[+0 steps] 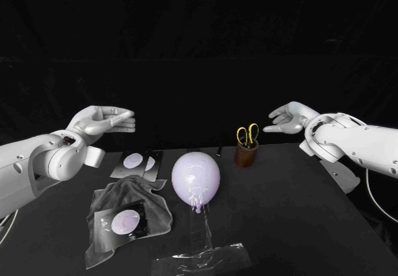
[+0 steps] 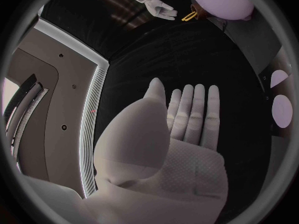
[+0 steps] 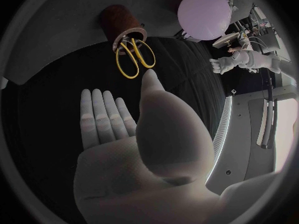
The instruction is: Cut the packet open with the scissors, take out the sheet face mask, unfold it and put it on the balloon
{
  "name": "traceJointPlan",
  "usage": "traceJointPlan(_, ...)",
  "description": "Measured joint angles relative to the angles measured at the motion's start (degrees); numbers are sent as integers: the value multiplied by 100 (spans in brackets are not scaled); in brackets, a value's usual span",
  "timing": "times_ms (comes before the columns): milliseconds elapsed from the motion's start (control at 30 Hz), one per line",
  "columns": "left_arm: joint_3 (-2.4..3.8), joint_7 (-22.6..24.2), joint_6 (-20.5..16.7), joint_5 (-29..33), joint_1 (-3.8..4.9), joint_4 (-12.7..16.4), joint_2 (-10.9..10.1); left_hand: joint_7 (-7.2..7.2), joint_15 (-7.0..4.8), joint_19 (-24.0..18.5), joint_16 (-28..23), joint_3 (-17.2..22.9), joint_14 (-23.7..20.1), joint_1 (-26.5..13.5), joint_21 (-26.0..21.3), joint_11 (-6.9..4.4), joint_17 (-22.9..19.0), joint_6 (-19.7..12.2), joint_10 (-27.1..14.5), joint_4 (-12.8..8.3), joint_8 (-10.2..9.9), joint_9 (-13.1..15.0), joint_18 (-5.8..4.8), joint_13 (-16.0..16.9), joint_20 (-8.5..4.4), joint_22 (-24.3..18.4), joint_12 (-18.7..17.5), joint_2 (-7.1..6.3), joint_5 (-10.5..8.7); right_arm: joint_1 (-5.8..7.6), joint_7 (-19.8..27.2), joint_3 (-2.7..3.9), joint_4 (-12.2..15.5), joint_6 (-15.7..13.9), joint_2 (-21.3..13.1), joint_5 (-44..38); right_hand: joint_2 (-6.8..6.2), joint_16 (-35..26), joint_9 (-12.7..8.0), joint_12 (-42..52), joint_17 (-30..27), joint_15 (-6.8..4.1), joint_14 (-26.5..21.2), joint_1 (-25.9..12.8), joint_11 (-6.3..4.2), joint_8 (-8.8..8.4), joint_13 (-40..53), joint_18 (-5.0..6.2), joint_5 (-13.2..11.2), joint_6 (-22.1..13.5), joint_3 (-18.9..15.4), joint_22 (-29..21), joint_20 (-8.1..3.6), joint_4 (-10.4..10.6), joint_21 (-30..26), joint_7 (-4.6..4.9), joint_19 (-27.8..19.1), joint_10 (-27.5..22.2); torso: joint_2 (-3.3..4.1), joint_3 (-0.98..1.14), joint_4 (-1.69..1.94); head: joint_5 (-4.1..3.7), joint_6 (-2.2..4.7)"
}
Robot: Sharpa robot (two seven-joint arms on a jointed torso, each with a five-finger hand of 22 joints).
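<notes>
Black bench (image 1: 282, 218) stands before a dark background.

At the far left, the left hand (image 1: 101, 122) is raised above the bench's far corner. Its fingers are stretched out flat, lying side by side and pointing toward the middle, and it holds nothing. The left wrist view shows the palm smooth and pale grey, with a fine dotted texture.

Below it lies a far packet (image 1: 137, 162), dark and glossy with a pale round print. Just in front of it a grey cloth (image 1: 124, 192) is spread in soft folds. A near packet (image 1: 124, 221) of the same look rests on this cloth, tilted.

Just to the right of the cloth is the balloon (image 1: 195, 175). It is pale lilac, egg-shaped and shiny, and lies on the bench with its knot toward the near edge. A clear plastic sheet (image 1: 203, 256), wrinkled and reflecting light, runs from under the knot toward the front of the bench.

Further right, near the bench's far edge, a brown round holder (image 1: 245, 155) stands upright. The scissors (image 1: 247, 135) sit in it with the yellow loop handles up.

At the right, the right hand (image 1: 287, 119) hangs in the air above and beside the holder, apart from it. Its fingers are loose and extended, the thumb is raised, and it is empty.
</notes>
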Motion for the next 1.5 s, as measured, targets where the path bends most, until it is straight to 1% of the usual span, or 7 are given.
traceJointPlan(100, -4, 33, 46, -59, -92, 128, -119, 11, 7, 28, 27, 0, 54, 92, 5, 0, 17, 11, 1, 0, 0, -26, 1, -4, -27, 8, 0, -16, 0, 7, 322, 0, 161, -220, -147, 234, 242, 141, 45, 134, 29, -92, 277, 309, -102, 154, 21, -31, -36, 300, 138, 28, -17, -170, 63, 40, 90, 324, -8, -3, -2, 40, -38)
traceJointPlan(267, -7, 82, 110, -172, -252, 385, -365, 0, -3, 121, 61, -1, 105, 181, 55, 0, 54, 42, 42, 2, -3, -67, 2, -19, -39, 18, -39, -28, 0, 22, 1114, 1, 661, -595, -473, 841, 508, 462, 37, 212, 160, -370, 999, 851, -342, 306, -14, 57, -163, 845, 551, 131, -194, -372, 363, 150, 741, 950, -21, -11, 4, 277, -169)
traceJointPlan(600, -33, 151, 112, -393, -597, 825, -740, 16, -45, 267, 198, -48, 271, 321, 145, 2, 137, 64, 82, 82, -68, -133, -1, -25, -97, 39, -107, -66, 0, -28, 2106, 0, 2306, -828, -943, 1968, 312, 1011, -59, 61, 571, -823, 2331, 993, -669, 306, -11, 54, -163, 1306, 1162, 448, -701, -226, 1052, -66, 1810, 1681, -81, -29, 60, 810, -558)
traceJointPlan(767, -85, 179, 82, -513, -760, 1043, -868, 10, -42, 259, 209, -80, 260, 384, 156, 2, 162, 71, 82, 113, -122, -164, -3, -31, -94, 38, -157, -80, 0, -215, 2157, -7, 2736, -697, -800, 1938, 156, 1613, -117, -49, 982, -1028, 3150, 896, -743, 238, 0, 47, -163, 1323, 1273, 815, -994, -242, 1694, -82, 2403, 1858, -124, -32, 76, 1099, -701)
traceJointPlan(1067, -121, 189, -106, -1164, -1037, 1428, -1126, -31, 3, 82, 209, -98, 56, 452, 72, 2, 198, 71, 81, 128, -155, -200, -9, -31, -4, -16, -172, -137, 0, -537, 1926, -16, 2932, -231, -141, 1071, -69, 3715, -135, -115, 2209, -1140, 3252, 672, -850, 210, 13, -27, -199, 1429, 1783, 1608, -1167, -172, 2801, -188, 2706, 2085, -160, -28, 99, 1505, -795)
traceJointPlan(1300, -136, 96, -527, -2221, -1456, 1579, -1219, -17, 175, -281, 162, -199, -470, 487, -125, 195, 205, -165, -303, 151, -288, -263, -15, -37, 32, -106, -268, -219, 0, -622, 1686, -16, 2903, -11, 213, 403, -172, 4710, -100, -115, 2954, -1140, 3252, 564, -850, 210, 19, -36, -243, 1447, 2215, 2404, -1192, -283, 3575, -186, 2686, 2108, -150, -25, 99, 1629, -788)
traceJointPlan(1500, -143, -9, -926, -3266, -1697, 1571, -1265, -103, 378, -854, -59, -231, -1062, 127, -450, 360, 68, -413, -776, 183, -311, -276, -214, -51, 35, -179, -306, -578, 0, -655, 1510, -14, 2893, 74, 356, -58, -250, 4926, -91, -115, 3104, -1137, 3250, 387, -850, 183, 19, -37, -243, 1450, 2297, 2605, -1167, -258, 3741, -189, 2619, 2108, -155, -25, 105, 1713, -836)
